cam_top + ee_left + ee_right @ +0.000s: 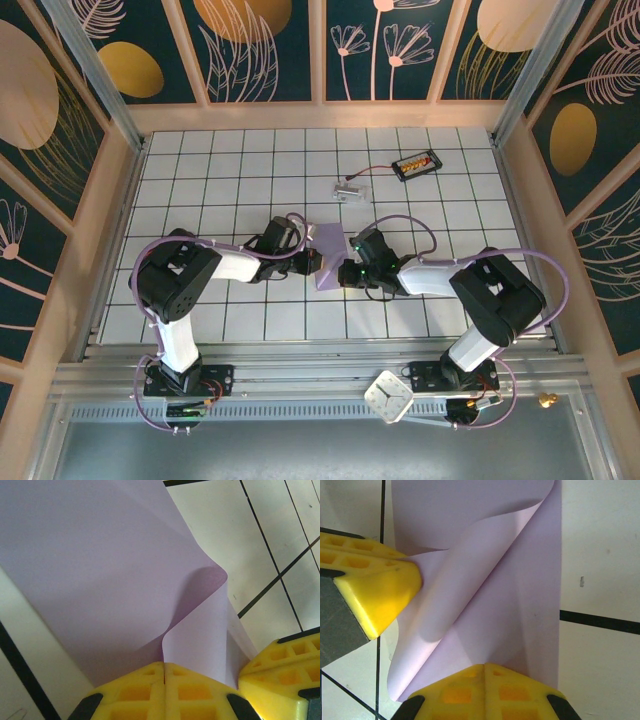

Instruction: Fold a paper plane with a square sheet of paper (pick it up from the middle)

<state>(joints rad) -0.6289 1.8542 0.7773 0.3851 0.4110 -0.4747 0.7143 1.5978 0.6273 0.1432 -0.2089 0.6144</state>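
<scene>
The square sheet of paper (328,248), thin and lavender, lies partly folded on the white tiles at the table's middle. My left gripper (312,261) meets it from the left and my right gripper (346,272) from the right. In the left wrist view the left gripper (164,666) is shut, and a curled flap of the sheet (100,570) rises straight out of the seam between its jaws. The right gripper (484,667) is shut too, and creases in the sheet (510,580) run together at its tips. The left gripper's fingers (375,592) hold the rolled-over flap.
A small clear plastic piece with a red wire (347,190) and a black holder with orange parts (415,164) lie on the far tiles. A small white clock (388,396) sits on the front rail. Wooden walls (112,215) edge the table.
</scene>
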